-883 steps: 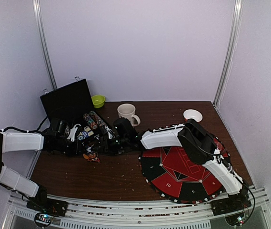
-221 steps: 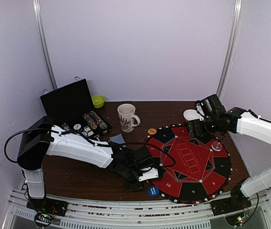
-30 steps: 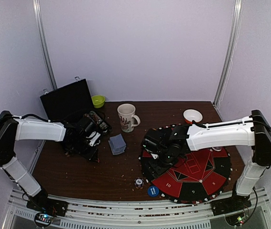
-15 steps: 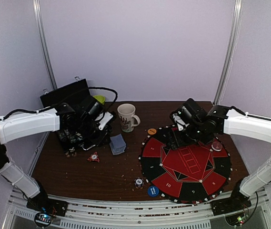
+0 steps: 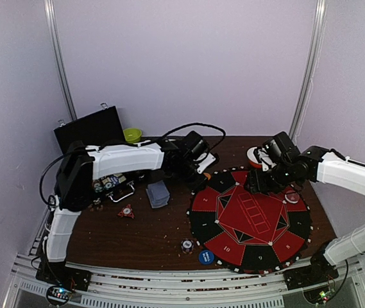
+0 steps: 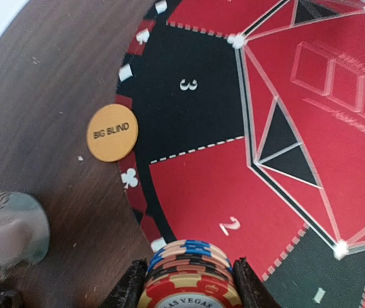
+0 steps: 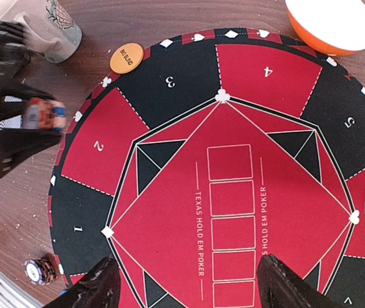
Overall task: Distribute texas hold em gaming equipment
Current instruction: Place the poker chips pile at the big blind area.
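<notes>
From above: the left arm point(image 5: 127, 159) has swung off the chip case point(image 5: 91, 136) to the poker mat's point(image 5: 253, 224) eleven o'clock rim, and the right arm point(image 5: 349, 172) has backed off to one o'clock.

Left wrist: left fingers point(image 6: 133, 289) are clenched on a poker chip stack point(image 6: 192, 273) at seat 2's edge, likely its delivery. The Big Blind button point(image 6: 111, 133) sits clear at ten o'clock.

Right wrist: right fingers point(image 7: 89, 289) are released and empty. A delivered stack point(image 7: 41, 269) sits by seat 1, and the mug point(image 7: 41, 22) crowds the left arm.

Pale lilac walls point(image 5: 182, 64), metal corner posts point(image 5: 60, 64), dark wooden table point(image 5: 137, 237)
</notes>
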Controlling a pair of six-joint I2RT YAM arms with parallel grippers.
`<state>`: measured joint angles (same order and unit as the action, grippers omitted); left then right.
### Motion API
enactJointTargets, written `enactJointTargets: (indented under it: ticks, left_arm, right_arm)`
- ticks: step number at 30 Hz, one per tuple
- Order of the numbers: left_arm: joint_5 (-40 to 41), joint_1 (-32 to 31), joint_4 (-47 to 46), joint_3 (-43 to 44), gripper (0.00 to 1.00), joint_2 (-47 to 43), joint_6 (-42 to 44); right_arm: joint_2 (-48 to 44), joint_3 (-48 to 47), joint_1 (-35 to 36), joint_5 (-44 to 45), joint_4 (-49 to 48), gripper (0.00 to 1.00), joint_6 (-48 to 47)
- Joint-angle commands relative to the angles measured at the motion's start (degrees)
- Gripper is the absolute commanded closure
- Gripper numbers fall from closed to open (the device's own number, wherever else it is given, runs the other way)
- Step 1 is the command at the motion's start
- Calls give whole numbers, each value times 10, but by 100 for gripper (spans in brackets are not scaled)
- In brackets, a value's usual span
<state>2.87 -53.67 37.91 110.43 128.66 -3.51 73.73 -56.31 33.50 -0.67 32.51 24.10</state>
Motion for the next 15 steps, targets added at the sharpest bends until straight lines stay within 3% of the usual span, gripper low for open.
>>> enactJointTargets:
  ticks: [1, 5, 15]
  left_arm:
    - [55, 3, 28, 90, 100, 73, 26]
    - [68, 16, 33, 126, 100, 111, 22]
    - [41, 64, 10, 109, 100, 138, 20]
  right_arm:
    - [-17, 8, -6, -6, -2, 25, -8]
    - [-18, 12, -6, -12, -2, 25, -10]
    - [-20, 12, -7, -8, -2, 25, -13]
